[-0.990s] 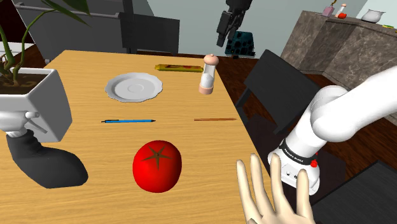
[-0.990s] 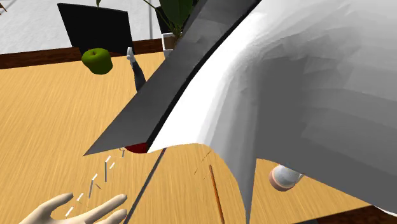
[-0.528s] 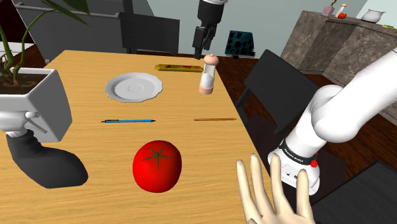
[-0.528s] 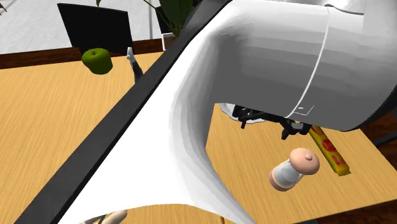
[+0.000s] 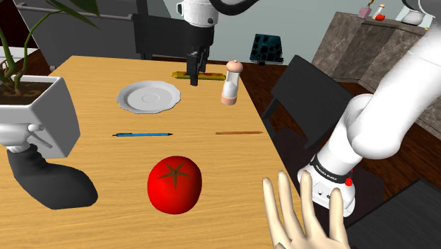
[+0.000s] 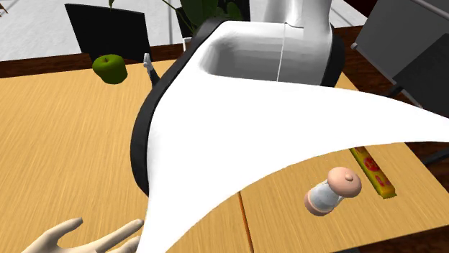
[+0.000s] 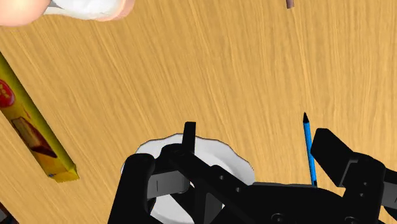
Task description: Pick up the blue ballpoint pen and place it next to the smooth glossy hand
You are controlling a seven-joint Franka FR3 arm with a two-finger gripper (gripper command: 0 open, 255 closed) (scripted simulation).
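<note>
Blue ballpoint pen (image 5: 141,134): a thin, straight barrel with a dark tip, lying flat on the wood-grain table (image 5: 233,166). It sits between the white scalloped plate (image 5: 148,96) and the glossy red tomato (image 5: 174,185) with its dark star-shaped stalk. It touches neither, and nothing grips it.

Smooth glossy hand (image 5: 304,219): pale cream with slightly fanned fingers, at the table's near corner in the shoulder view's lower right, well apart from the pen. Bare table shows between it and the tomato, so a place for the pen appears available.

Black two-finger tool (image 5: 195,75): its fingers are spread with nothing held between them. It hangs pointing down over the far part of the table, in front of the flat yellow bar (image 5: 212,76) with a red label and near the rounded, pink-topped mill (image 5: 230,83). In the wrist view the plate lies beneath the tool, and the pen's tip shows in the gap between the two fingers, close to the right one.

Judgement: the tool is placed as for an approach to the pen, and the grasp is not yet begun. The spread fingers suit a descent over the barrel.

Handling note: the pen is slender, smooth and round, and it lies low against the table. The fingers would need to close across the barrel close to the surface, and the pen could roll or slip. A thin brown stick (image 5: 239,132) lies roughly in line with the pen, toward the table's edge, and should not be mistaken for it.
</note>
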